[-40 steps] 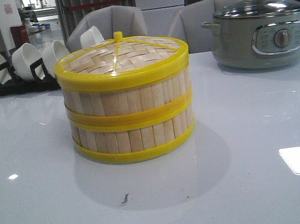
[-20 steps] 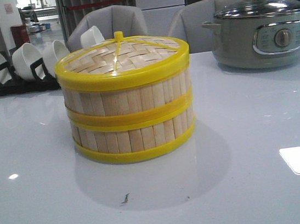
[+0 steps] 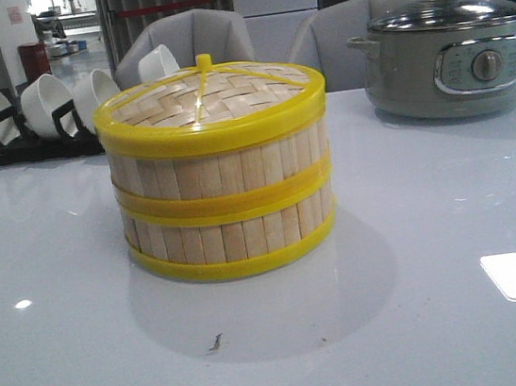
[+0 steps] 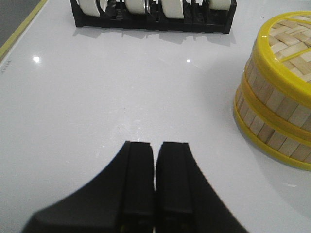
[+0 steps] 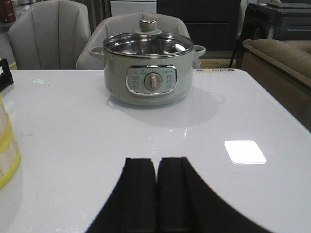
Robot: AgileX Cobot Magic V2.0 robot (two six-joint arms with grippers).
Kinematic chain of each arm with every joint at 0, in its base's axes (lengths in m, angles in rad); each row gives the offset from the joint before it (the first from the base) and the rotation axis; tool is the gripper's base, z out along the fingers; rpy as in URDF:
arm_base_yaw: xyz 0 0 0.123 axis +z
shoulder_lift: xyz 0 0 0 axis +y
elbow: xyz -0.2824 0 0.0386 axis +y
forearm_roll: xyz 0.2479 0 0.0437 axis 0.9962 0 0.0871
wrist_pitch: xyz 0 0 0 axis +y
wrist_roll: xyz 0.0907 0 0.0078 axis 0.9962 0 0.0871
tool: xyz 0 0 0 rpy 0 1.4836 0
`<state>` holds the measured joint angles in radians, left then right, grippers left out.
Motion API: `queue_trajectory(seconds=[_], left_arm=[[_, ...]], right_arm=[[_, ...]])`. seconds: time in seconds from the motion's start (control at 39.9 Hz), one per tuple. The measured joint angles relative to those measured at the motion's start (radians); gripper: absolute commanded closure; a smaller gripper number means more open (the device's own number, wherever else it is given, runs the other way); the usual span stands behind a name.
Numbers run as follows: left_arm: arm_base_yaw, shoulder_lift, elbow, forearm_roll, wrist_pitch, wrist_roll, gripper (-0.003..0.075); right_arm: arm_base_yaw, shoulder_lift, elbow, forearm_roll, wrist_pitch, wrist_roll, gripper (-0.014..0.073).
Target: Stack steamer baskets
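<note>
Nothing has shifted since the earlier frames: steamer baskets (image 3: 223,197) stand stacked mid-table under the lid (image 3: 207,97). Left gripper (image 4: 155,160) and right gripper (image 5: 156,174) sit pressed together, empty. Your risk: reaching in could knock the stack askew.

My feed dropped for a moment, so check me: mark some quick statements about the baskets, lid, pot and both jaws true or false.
1. Two baskets sit stacked, one on the other. True.
2. The lid lies on the table beside the stack. False: it sits on top of the stack.
3. The left gripper has its jaws closed and holds nothing. True.
4. The right gripper grips a basket. False: its jaws are closed on nothing, over bare table.
5. The pot has its glass lid off. False: the glass lid is on.
6. Neither arm shows in the front view. True.
</note>
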<state>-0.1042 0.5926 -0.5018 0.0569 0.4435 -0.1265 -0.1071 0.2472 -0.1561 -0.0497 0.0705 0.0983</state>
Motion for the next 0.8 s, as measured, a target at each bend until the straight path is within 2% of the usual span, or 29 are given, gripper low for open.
queue_trajectory(seconds=[0.53,0.68,0.8], left_arm=[[0.0,-0.055,0.002,0.046,-0.014,0.0,0.0637],[0.0,-0.174,0.069,0.049,-0.153,0.0,0.0635],[0.0,-0.324,0.209,0.049,-0.297,0.0,0.0635]], right_arm=[[0.0,0.0,0.0,0.0,0.002,0.0,0.0539],[0.0,0.0,0.0,0.0,0.002,0.0,0.0539],[0.0,0.0,0.0,0.0,0.004,0.0,0.0539]])
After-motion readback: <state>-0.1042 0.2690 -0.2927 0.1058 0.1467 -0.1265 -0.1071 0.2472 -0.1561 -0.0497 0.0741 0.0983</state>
